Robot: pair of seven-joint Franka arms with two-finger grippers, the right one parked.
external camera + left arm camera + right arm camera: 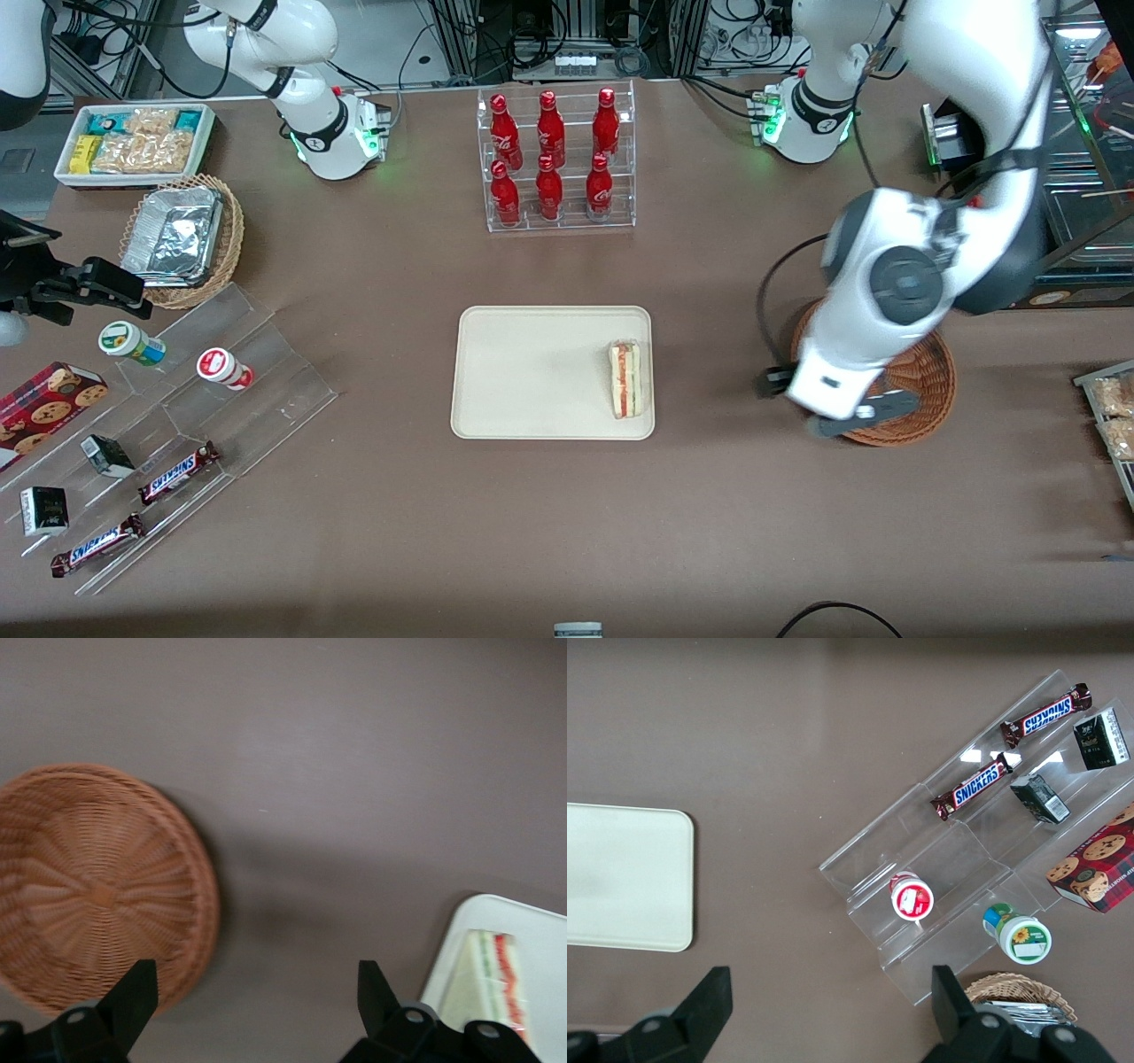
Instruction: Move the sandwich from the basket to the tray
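The sandwich, a pale wedge with red and green filling on its edge, lies on the cream tray near the tray's end toward the working arm. The reddish-brown wicker basket stands beside the tray, toward the working arm's end of the table, partly covered by the arm. In the left wrist view the basket is empty, and the sandwich rests on the tray. My gripper hangs open above the table at the basket's rim, between basket and tray. Nothing sits between its fingers.
A clear rack of red bottles stands farther from the front camera than the tray. Toward the parked arm's end are a stepped acrylic display with snacks, a tan basket of foil containers and a white snack bin.
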